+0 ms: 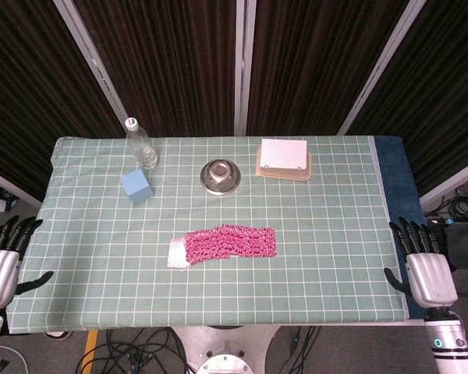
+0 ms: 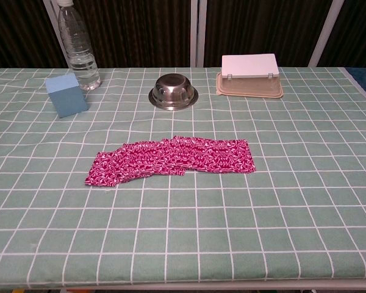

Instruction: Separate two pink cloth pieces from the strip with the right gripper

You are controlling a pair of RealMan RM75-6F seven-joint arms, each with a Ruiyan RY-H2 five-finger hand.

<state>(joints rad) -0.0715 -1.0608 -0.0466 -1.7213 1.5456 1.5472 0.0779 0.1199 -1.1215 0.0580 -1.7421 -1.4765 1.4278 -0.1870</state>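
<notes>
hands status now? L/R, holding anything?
Left hand: open, holding nothing, at the table's left edge.
Right hand: open, holding nothing, clear of the pink strip.

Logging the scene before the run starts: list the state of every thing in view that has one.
pink cloth strip: flat on the table, pieces overlapping, untouched
water bottle: upright, capped
metal bowl: upside down
plastic container: lid on
blue block: resting on the table
left hand: open, holds nothing
right hand: open, holds nothing
</notes>
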